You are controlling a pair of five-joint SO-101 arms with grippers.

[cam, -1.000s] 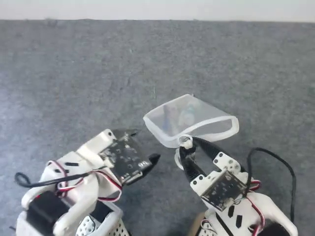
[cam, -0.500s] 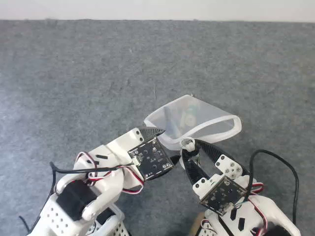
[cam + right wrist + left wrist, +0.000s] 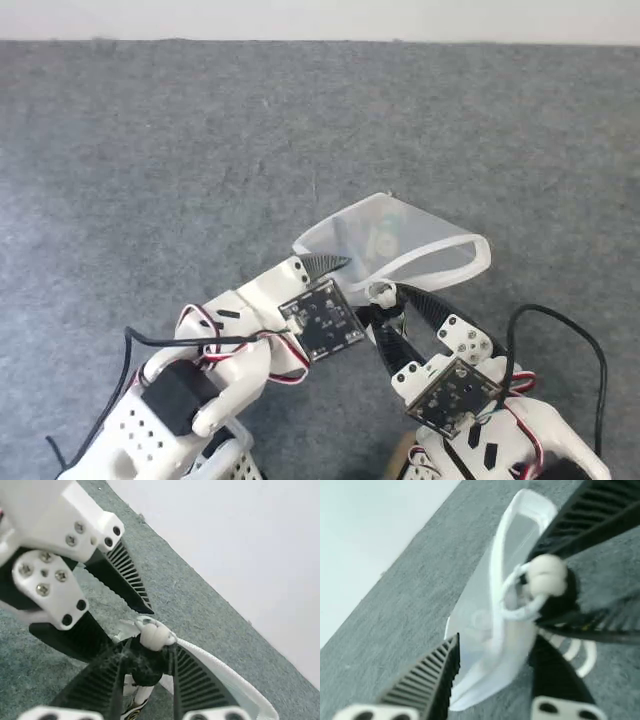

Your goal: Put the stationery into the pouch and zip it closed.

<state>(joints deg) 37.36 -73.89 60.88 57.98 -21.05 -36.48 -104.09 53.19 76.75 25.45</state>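
A translucent white pouch [image 3: 400,250] lies on the grey carpet with stationery [image 3: 378,236] showing faintly through its wall. Its mouth gapes toward the arms. My right gripper [image 3: 381,303] is shut on the zipper pull, a white bead [image 3: 378,292] on a cord at the pouch's near edge. The right wrist view shows the bead [image 3: 155,635] pinched at my right gripper [image 3: 146,656]. My left gripper [image 3: 346,291] is open, its fingers straddling the pouch's near left corner beside the pull. In the left wrist view the pouch [image 3: 487,620] runs between the left gripper [image 3: 492,680] fingers, the bead [image 3: 548,575] just beyond.
Grey carpet [image 3: 160,160] spreads to the left and behind the pouch, up to a pale wall [image 3: 320,18] at the far edge. A black cable [image 3: 560,325] loops beside the right arm. The two grippers are nearly touching.
My left arm has swung forward and right, bringing its open fingers down around the pouch's near corner. The right gripper has held the zipper pull almost still.
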